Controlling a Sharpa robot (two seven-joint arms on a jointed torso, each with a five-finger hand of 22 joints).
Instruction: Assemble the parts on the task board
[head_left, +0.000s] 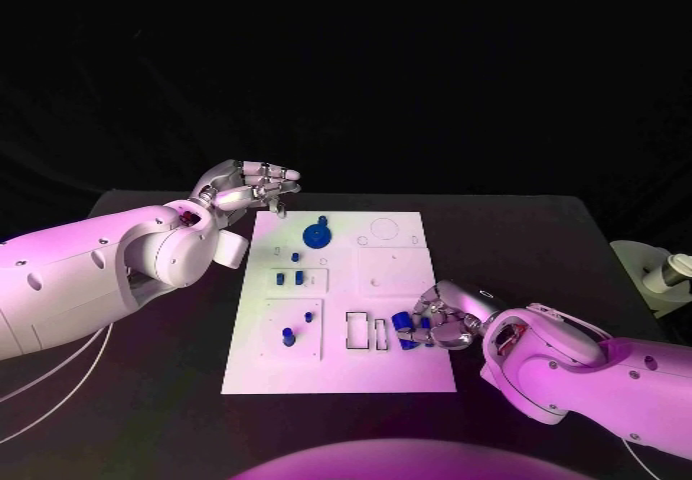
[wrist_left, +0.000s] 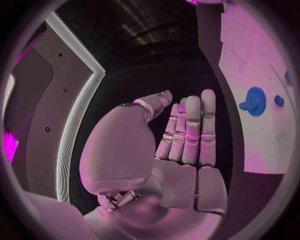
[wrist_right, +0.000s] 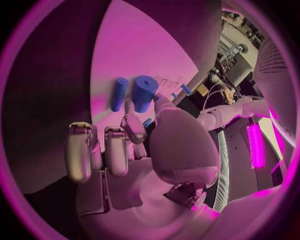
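The white task board (head_left: 411, 372) lies mid-table. A blue gear (head_left: 317, 235) (wrist_left: 254, 101) sits near its far edge, and small blue pegs (head_left: 289, 337) stand along its left side. My left hand (head_left: 253, 185) (wrist_left: 187, 135) hovers above the board's far left corner, its fingers side by side with nothing in them. My right hand (head_left: 444, 318) (wrist_right: 134, 145) hovers above the board's near right. A thick blue cylinder (wrist_right: 145, 92) and a thin one (wrist_right: 119, 93) lie just past its fingertips, the thumb pointing toward the thick one. A small blue part (wrist_right: 148, 121), mostly hidden, shows beyond the gap between thumb and finger.
Two narrow rectangular slots (head_left: 356, 330) lie just left of the right hand. Square outlines and a round recess (head_left: 384, 229) mark the board's far right. A pale round object (head_left: 666, 272) stands beyond the table's right edge. Bare black table (head_left: 173, 350) flanks the board.
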